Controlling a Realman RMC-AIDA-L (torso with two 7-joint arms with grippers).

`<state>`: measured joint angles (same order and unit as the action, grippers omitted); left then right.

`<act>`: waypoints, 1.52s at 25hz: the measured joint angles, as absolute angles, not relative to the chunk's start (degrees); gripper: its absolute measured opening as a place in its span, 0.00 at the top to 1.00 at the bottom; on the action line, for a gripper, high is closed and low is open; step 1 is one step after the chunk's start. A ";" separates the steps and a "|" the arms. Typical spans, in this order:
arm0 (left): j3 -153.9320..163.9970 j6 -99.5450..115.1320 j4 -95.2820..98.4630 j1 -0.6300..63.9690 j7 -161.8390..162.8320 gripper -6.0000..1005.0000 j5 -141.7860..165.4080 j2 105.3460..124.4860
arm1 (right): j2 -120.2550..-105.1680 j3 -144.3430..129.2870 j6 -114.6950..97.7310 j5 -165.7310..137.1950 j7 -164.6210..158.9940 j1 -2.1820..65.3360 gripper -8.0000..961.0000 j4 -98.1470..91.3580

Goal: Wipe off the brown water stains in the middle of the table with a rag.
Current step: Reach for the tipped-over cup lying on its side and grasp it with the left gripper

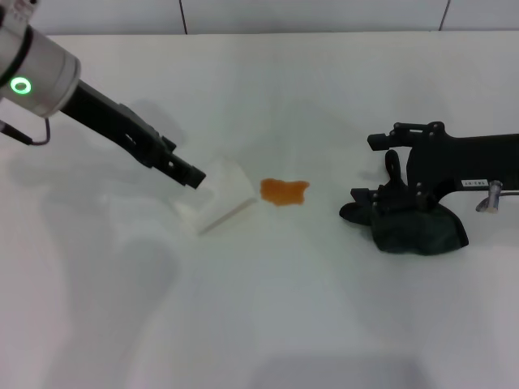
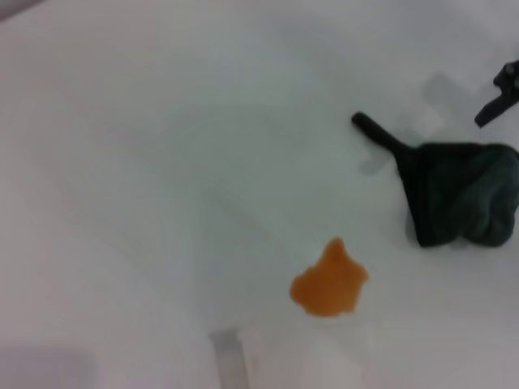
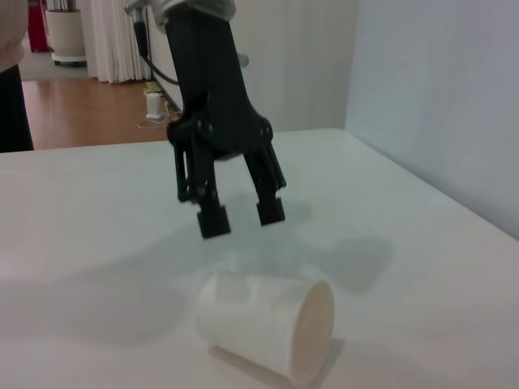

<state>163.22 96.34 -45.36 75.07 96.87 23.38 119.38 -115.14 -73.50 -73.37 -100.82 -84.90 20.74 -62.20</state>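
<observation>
White table (image 1: pixel 268 324) | right gripper (image 1: pixel 388 198) fingers open above rag (image 1: pixel 422 229); brown water stains (image 1: pixel 284 191) well beyond fingertips | left gripper (image 3: pixel 242 217) fingers apart above tipped cup (image 3: pixel 268 331) | risk: wipe nudges cup, smears stain

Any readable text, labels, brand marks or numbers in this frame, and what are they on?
Small white label on the right arm's black body, beside the right gripper: printed characters are there, too small to read.
Green glowing ring on the left arm: an indicator light, no text.
White cup, rag, brown water stains and table: no writing visible.
Nothing else legible in any view.
</observation>
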 joint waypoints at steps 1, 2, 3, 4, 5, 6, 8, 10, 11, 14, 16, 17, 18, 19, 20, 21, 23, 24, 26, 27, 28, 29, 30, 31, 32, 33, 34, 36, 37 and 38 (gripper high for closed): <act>163.22 96.02 -44.76 74.94 96.88 0.15 23.55 119.38 | -115.14 -73.54 -73.40 -100.82 -84.90 20.74 0.09 -61.92; 163.22 95.32 -43.92 74.78 96.92 0.15 23.88 119.34 | -115.14 -73.54 -73.40 -100.82 -84.90 20.74 0.09 -61.85; 163.22 94.78 -43.23 74.68 96.94 0.15 24.09 119.33 | -115.14 -73.55 -73.39 -100.82 -84.90 20.74 0.09 -61.71; 163.22 94.22 -42.64 74.63 96.95 0.15 24.49 119.33 | -115.14 -73.56 -73.39 -100.82 -84.90 20.74 0.09 -61.68; 163.22 93.71 -42.06 74.60 96.94 0.15 24.81 119.33 | -115.16 -73.57 -73.39 -100.82 -84.90 20.72 0.09 -61.65; 163.22 93.26 -41.65 74.55 96.93 0.15 25.11 119.33 | -115.18 -73.56 -73.39 -100.81 -84.90 20.70 0.09 -61.64; 163.22 92.12 -40.72 74.47 96.91 0.15 25.56 119.33 | -115.19 -73.57 -73.39 -100.81 -84.90 20.66 0.09 -61.63; 163.21 91.33 -39.84 74.42 96.84 0.15 25.74 119.33 | -115.20 -73.57 -73.39 -100.80 -84.90 20.57 0.09 -61.60; 163.22 90.94 -39.46 74.39 96.80 0.15 25.77 119.34 | -115.20 -73.59 -73.39 -100.80 -84.90 20.53 0.09 -61.58; 163.21 89.95 -38.77 74.36 96.67 0.15 25.87 119.35 | -115.22 -73.69 -73.41 -100.80 -84.90 20.50 0.09 -61.52; 163.21 89.58 -37.96 74.35 96.66 0.16 26.35 119.35 | -115.23 -73.73 -73.43 -100.80 -84.91 20.45 0.09 -61.52; 163.21 89.35 -37.53 74.36 96.66 0.16 26.95 119.35 | -115.23 -73.75 -73.43 -100.80 -84.92 20.41 0.09 -61.52; 163.21 88.93 -37.12 74.40 96.67 0.16 27.72 119.34 | -115.23 -73.75 -73.42 -100.80 -84.93 20.37 0.09 -61.52; 163.21 88.44 -36.80 74.50 96.71 0.16 28.32 119.34 | -115.23 -73.75 -73.41 -100.80 -84.93 20.33 0.09 -61.52; 163.21 87.86 -36.43 74.57 96.79 0.16 28.88 119.37 | -115.23 -73.75 -73.40 -100.80 -84.93 20.32 0.09 -61.52; 163.21 87.56 -36.17 74.62 96.85 0.16 29.17 119.38 | -115.23 -73.75 -73.40 -100.80 -84.94 20.31 0.09 -61.52; 163.21 86.97 -35.61 74.67 96.92 0.16 29.70 119.39 | -115.23 -73.75 -73.40 -100.81 -84.95 20.31 0.09 -61.52; 163.21 86.52 -35.30 74.71 96.93 0.16 29.93 119.39 | -115.22 -73.75 -73.40 -100.81 -84.95 20.30 0.09 -61.51; 163.21 85.71 -35.12 74.81 96.93 0.16 30.14 119.38 | -115.23 -73.74 -73.39 -100.81 -84.96 20.33 0.09 -61.34; 163.21 85.40 -35.02 74.83 96.93 0.16 30.19 119.38 | -115.23 -73.74 -73.39 -100.81 -84.96 20.39 0.09 -61.20; 163.21 85.19 -34.84 74.84 96.92 0.16 30.20 119.38 | -115.23 -73.74 -73.39 -100.81 -84.97 20.44 0.09 -61.11; 163.21 85.02 -34.64 74.85 96.91 0.16 30.21 119.38 | -115.23 -73.74 -73.39 -100.81 -84.97 20.48 0.09 -61.05; 163.21 84.83 -34.36 74.86 96.88 0.17 30.22 119.36 | -115.22 -73.74 -73.38 -100.81 -84.97 20.50 0.09 -61.01; 163.21 84.44 -33.98 74.86 96.83 0.17 30.23 119.34 | -115.23 -73.74 -73.38 -100.81 -84.98 20.53 0.09 -60.99; 163.21 84.16 -33.72 74.87 96.81 0.17 30.24 119.33 | -115.23 -73.74 -73.38 -100.81 -84.98 20.55 0.09 -60.96; 163.21 83.97 -33.52 74.87 96.79 0.17 30.26 119.31 | -115.23 -73.73 -73.38 -100.81 -84.99 20.58 0.09 -60.94; 163.21 83.73 -33.18 74.88 96.76 0.17 30.29 119.29 | -115.23 -73.73 -73.38 -100.81 -84.99 20.60 0.09 -60.93; 163.21 83.50 -32.64 74.88 96.71 0.17 30.32 119.28 | -115.23 -73.73 -73.38 -100.81 -84.99 20.61 0.09 -60.91; 163.21 83.29 -32.45 74.88 96.69 0.17 30.32 119.28 | -115.22 -73.74 -73.36 -100.81 -84.99 20.61 0.09 -60.91; 163.21 83.00 -32.26 74.89 96.69 0.17 30.33 119.28 | -115.23 -73.73 -73.34 -100.81 -84.99 20.62 0.09 -60.91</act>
